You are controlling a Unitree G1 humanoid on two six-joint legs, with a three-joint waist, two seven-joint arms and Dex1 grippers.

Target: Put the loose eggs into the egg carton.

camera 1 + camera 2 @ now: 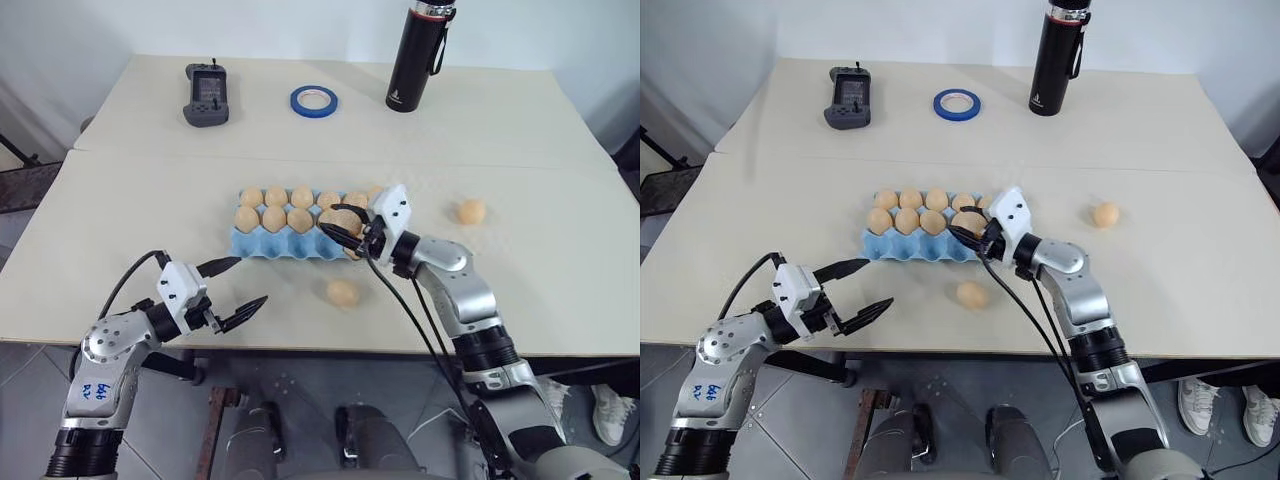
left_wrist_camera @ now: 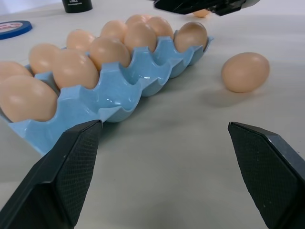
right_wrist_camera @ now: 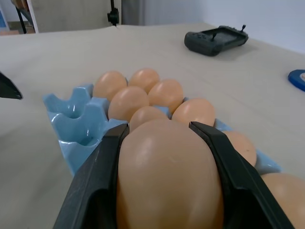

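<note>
Eggs (image 1: 343, 292): two loose, one held

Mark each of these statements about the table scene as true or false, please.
1. The right gripper holds an egg over the egg carton. True.
2. The left gripper is shut on an egg. False: it is open and holds nothing.
3. Two loose eggs lie on the table. True.
4. The blue tape ring lies inside the carton. False: it lies far behind it, near the black bottle.
</note>
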